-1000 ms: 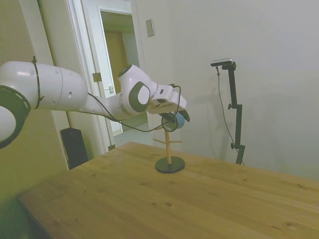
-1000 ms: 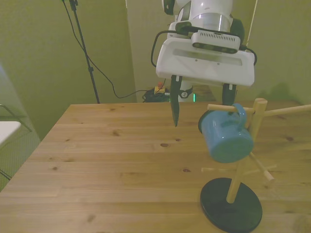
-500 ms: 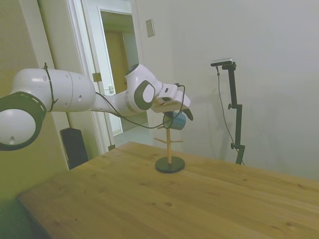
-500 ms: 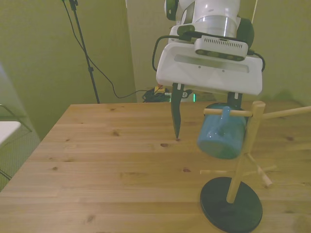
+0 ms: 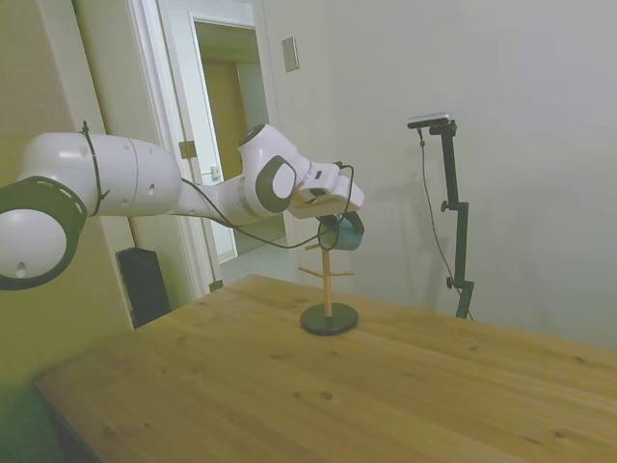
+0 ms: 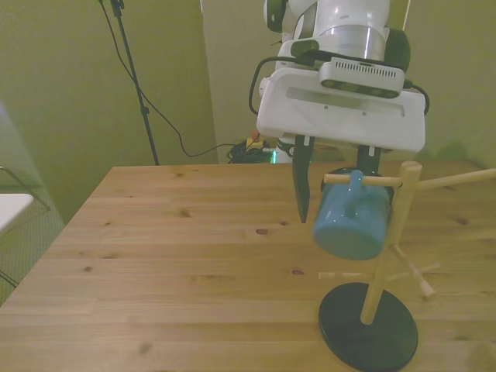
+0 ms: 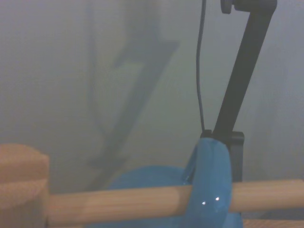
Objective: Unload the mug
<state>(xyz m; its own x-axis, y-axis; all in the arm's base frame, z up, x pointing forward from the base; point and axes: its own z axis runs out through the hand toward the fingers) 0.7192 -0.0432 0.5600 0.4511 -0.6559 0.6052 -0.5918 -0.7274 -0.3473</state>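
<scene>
The light-blue mug (image 6: 347,223) hangs by its handle on a peg of the wooden mug tree (image 6: 385,256), tilted with its bottom toward the front view's left. My gripper (image 6: 335,195) is open, directly above and behind it. One dark finger (image 6: 302,186) hangs just left of the mug with a small gap. The other finger (image 6: 365,159) is partly hidden behind the handle. From the side, the mug (image 5: 344,232) sits under the gripper (image 5: 336,225) at the tree's top. The wrist view shows the blue handle (image 7: 212,175) looped over the peg (image 7: 133,203).
The tree's dark round base (image 6: 368,326) stands near the table's front right corner in the front view, with more pegs (image 6: 457,178) sticking out lower down and to the right. A wooden tabletop (image 6: 178,256) spreads to the left. A white chair edge (image 6: 12,209) is at the far left.
The fingers have drawn closer together around the mug, the left one shifting right. The hand edged slightly toward the front view's right. The mug still hangs on its peg, tilted a little differently.
</scene>
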